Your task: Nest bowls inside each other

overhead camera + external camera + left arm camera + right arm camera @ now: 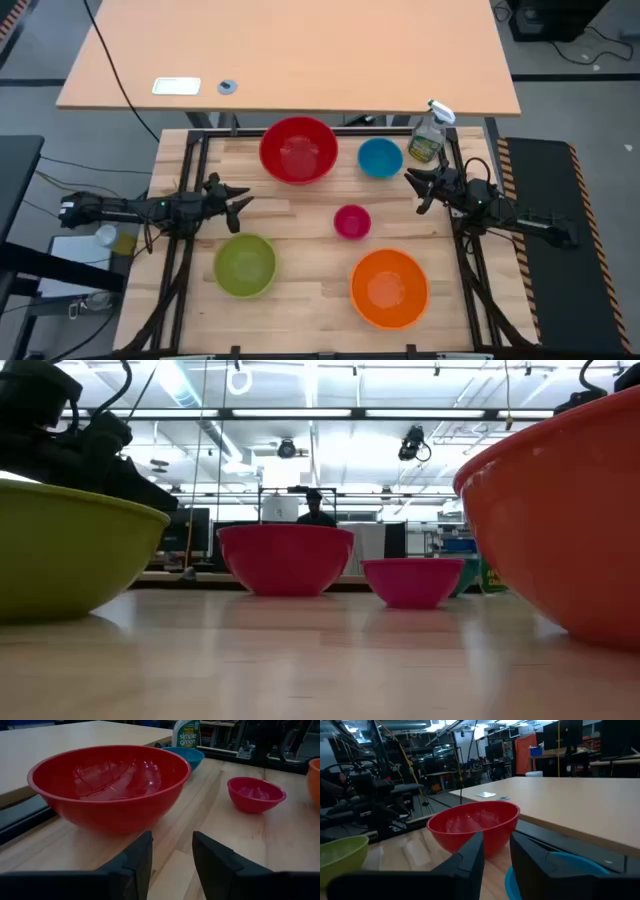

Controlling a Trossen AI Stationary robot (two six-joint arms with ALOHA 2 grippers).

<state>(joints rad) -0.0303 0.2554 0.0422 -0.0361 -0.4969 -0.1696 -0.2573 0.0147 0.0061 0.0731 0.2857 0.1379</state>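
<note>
Five bowls sit apart and empty: red bowl (298, 150), blue bowl (380, 157), pink bowl (351, 221), green bowl (245, 265), orange bowl (389, 288). Spray bottle (186, 733) reads "simple green". Left gripper (172, 857) and right gripper (496, 851) hold nothing, fingers slightly apart.

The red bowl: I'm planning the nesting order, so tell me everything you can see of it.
The red bowl is round, plain and glossy, plastic by its look, and the largest on the table. It stands upright and empty at the far edge of the wooden top, its inside showing faint reflections. Nothing touches it: the blue bowl sits apart beside it, the pink bowl nearer the middle.
</note>
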